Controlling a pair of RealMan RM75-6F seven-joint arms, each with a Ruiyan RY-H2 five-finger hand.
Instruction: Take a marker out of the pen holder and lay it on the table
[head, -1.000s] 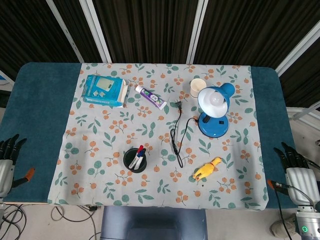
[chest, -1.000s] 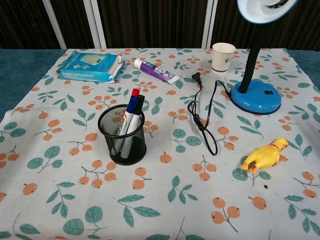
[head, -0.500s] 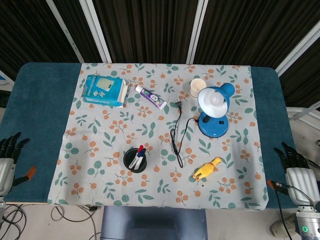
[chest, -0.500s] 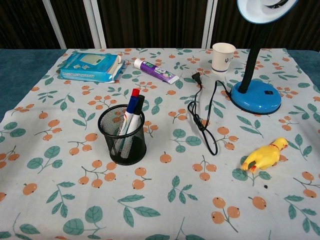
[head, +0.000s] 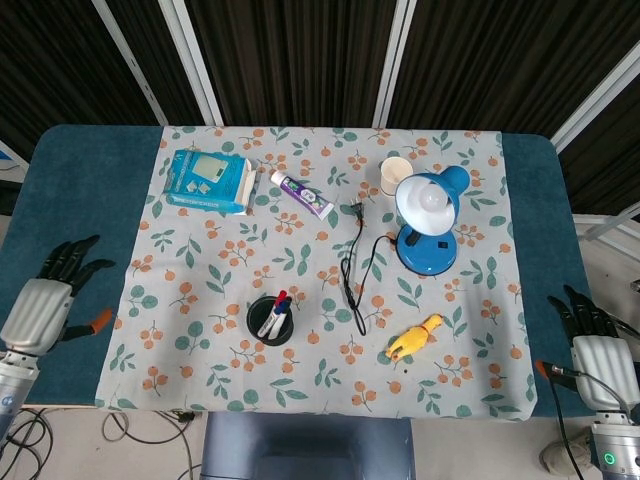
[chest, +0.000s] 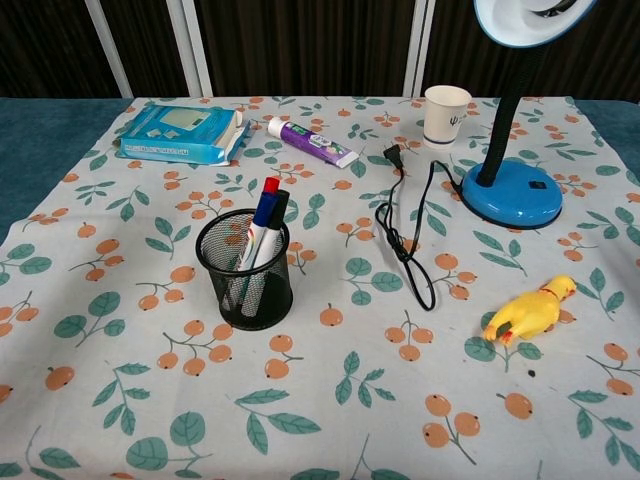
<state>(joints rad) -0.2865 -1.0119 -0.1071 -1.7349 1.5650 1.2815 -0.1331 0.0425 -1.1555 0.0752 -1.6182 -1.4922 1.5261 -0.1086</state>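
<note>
My left hand (head: 40, 308) now up over table edge, fingers spread, empty. Right hand (head: 598, 350) parked, looks open. Risk: tipping light pen holder (chest: 245, 268) when pulling marker (chest: 262, 228).

1. The bench (head: 80, 180) was dark teal, covered by a pale cloth (head: 200, 380) printed with green leaves and orange berries.
2. The left hand (head: 45, 305) was grey with black fingers (head: 75, 255) and an orange thumb tip; the right hand (head: 598, 358) looked alike.
3. To the right of the left hand, the pen holder (chest: 245, 270) was black mesh, its markers (chest: 265, 215) capped red, blue and black.
4. Beyond it, the lamp (head: 430, 215) was blue, the toy chicken (chest: 528, 312) yellow, the cup (chest: 446, 115) white.
</note>
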